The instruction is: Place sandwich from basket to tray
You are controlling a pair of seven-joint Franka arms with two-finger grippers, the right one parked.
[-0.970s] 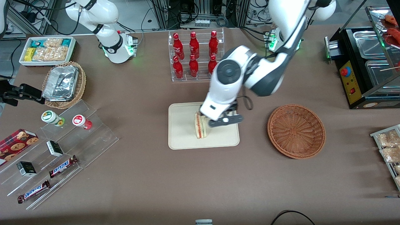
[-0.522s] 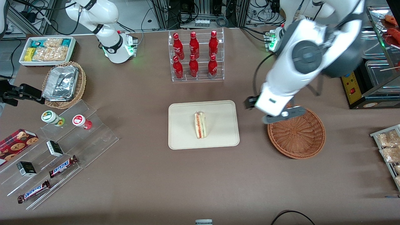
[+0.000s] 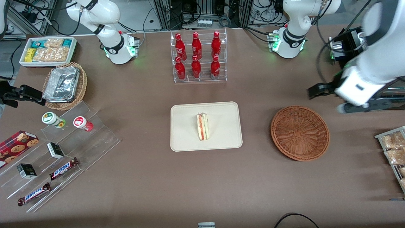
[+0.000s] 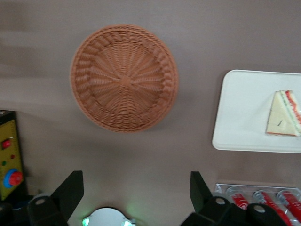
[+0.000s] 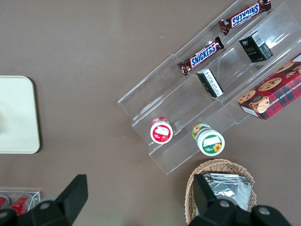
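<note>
Sandwich [image 3: 202,127]: you see it lying on its side on the tray, cut edge with red, orange and green layers facing up toward the front camera. It is well apart from the jaws, toward the parked arm's end of the table, with the basket between the two. In the left wrist view it shows again [image 4: 283,114], pale bread face up, resting on the tray.

Tray [image 3: 221,139]: flat cream rectangle on the brown table; it carries only the sandwich and lies well clear of the jaws.

Basket [image 3: 300,133]: round reddish-brown wicker bowl with nothing in it, standing beside the tray toward the working arm's end. You find it nearer to the jaws than the tray is, below them and not touched by them; the wrist camera looks straight down into it [image 4: 124,77].

Gripper [image 3: 326,98]: you have it raised over the table near the working arm's end, just past the basket's rim.

Jaws: spread wide and released, the two dark fingers [image 4: 70,190] standing far apart, holding and touching nothing.
</note>
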